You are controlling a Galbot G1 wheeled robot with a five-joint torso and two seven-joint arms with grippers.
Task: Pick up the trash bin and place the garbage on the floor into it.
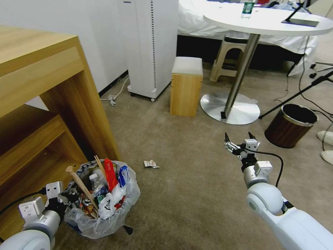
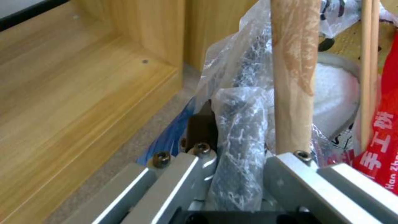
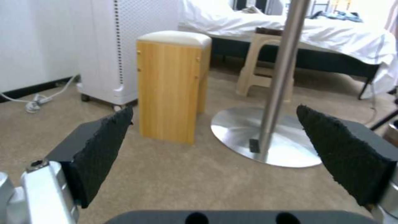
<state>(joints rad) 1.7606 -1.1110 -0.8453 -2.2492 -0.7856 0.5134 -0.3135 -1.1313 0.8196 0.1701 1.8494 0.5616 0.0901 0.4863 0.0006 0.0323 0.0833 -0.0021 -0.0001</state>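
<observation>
Bin (image 1: 104, 208) upright, mouth up | left claw (image 1: 71, 198) pinching rim | right claw (image 1: 238, 139) spread

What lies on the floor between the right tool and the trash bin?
One crumpled wrapper on bare carpet, between the right tool and the bin, in the head view.

"手工" on red packet (image 2: 379, 146)

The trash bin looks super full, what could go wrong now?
The trash bin is heaped, and a wooden stick pokes above its rim, so tipping it might spill things. The left gripper seems to pinch only the bag-covered rim; the plastic could slip. One wrapper lies apart from the open right gripper.
</observation>
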